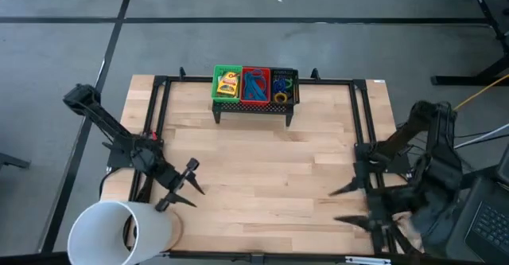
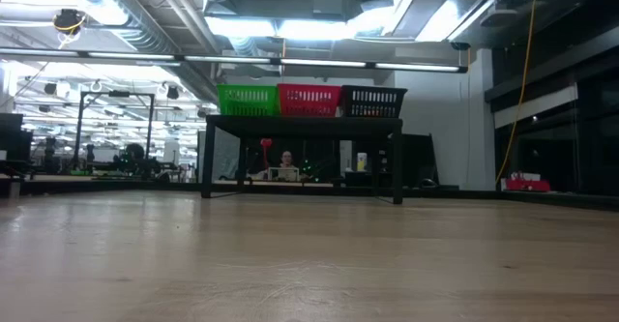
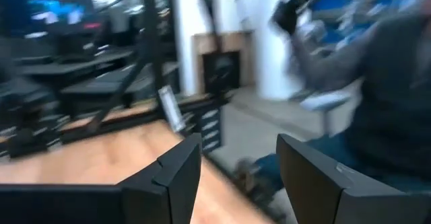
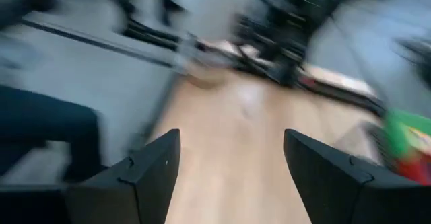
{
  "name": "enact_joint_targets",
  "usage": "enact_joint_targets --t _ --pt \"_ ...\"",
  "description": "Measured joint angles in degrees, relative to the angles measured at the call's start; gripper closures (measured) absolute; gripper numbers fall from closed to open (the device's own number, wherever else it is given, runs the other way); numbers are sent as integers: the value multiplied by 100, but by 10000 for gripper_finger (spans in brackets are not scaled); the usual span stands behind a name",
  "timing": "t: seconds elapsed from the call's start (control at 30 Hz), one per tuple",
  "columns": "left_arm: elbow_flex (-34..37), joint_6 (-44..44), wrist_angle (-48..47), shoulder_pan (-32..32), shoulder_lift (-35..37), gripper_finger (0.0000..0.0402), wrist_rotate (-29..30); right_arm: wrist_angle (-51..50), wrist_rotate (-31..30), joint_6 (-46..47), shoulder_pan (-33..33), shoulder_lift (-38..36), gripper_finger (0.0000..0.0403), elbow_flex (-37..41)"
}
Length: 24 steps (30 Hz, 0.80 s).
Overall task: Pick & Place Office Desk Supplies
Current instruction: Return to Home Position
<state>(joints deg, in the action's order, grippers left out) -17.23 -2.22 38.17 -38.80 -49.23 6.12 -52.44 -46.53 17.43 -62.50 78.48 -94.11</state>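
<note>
Person (image 3: 384,96) in left wrist view: blurred, cut off by picture edge. Green tray (image 4: 407,133) in right wrist view: cut by edge, contents unreadable. White cylinder (image 1: 119,231): cropped by high view's bottom edge. Rubber-band rings (image 1: 283,86) in black tray (image 1: 297,90): too small to count. Low view: tray contents hidden behind mesh.

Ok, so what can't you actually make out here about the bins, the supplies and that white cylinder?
Low view: contents of the green bin, red bin and black bin, hidden behind their mesh walls at table height.
High view: the rubber-band rings in the black bin, too small to count.
High view: the white cylinder, its near side cut off by the bottom edge.
</note>
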Motion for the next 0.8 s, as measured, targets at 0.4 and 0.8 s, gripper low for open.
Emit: enact_joint_targets --t 0.4,0.8 --pt "0 -21 -1282 2003 1193 210 -1888 4510 3292 -2087 793 -4542 140 5481" --pt "421 -443 -661 2683 1216 210 -2151 4143 3405 -2284 872 -7857 140 7728"
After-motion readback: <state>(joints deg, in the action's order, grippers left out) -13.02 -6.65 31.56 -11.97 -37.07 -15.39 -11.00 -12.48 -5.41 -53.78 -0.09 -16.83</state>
